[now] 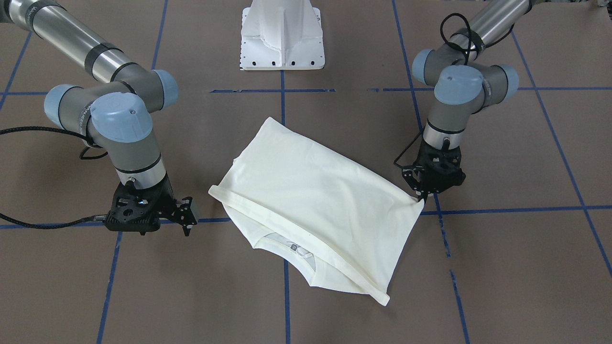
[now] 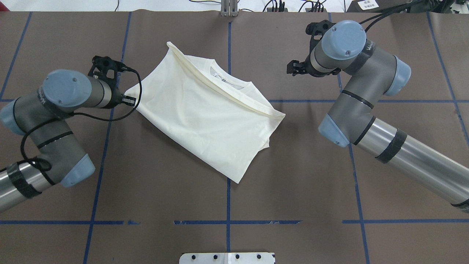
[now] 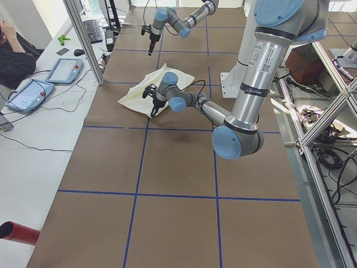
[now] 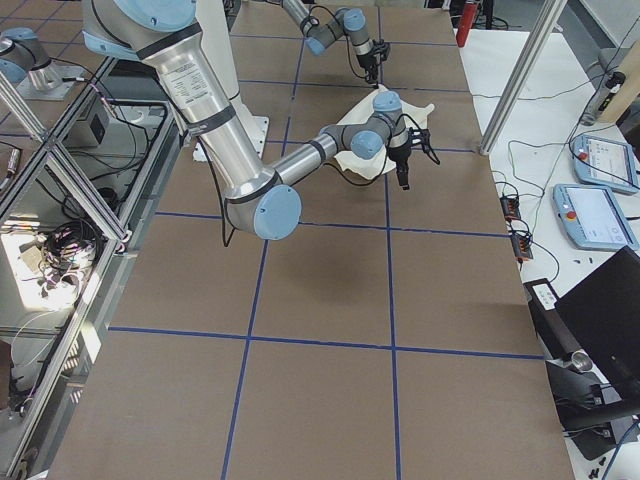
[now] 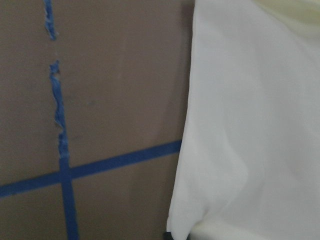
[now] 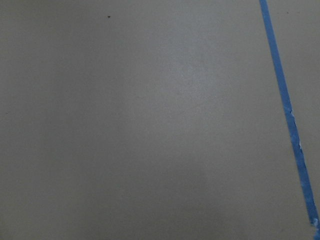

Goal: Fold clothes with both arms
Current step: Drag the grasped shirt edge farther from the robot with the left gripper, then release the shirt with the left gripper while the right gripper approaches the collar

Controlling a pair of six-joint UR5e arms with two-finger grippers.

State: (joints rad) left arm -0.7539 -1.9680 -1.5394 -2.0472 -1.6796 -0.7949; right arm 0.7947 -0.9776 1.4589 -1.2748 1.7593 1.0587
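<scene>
As left claw (image 1: 421,198) pinches T-shirt (image 1: 306,200), right claw (image 1: 186,218) parted

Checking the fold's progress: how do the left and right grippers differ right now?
The left gripper is closed on a corner of the shirt; the right gripper is open and empty. The left one touches the shirt, the right one hangs apart from it over bare table. Both point downward.

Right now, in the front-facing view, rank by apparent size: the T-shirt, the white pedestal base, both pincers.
1. cream T-shirt
2. white pedestal base, cut off by the frame's top edge
3. right pincer and left pincer: too alike to rank
</scene>
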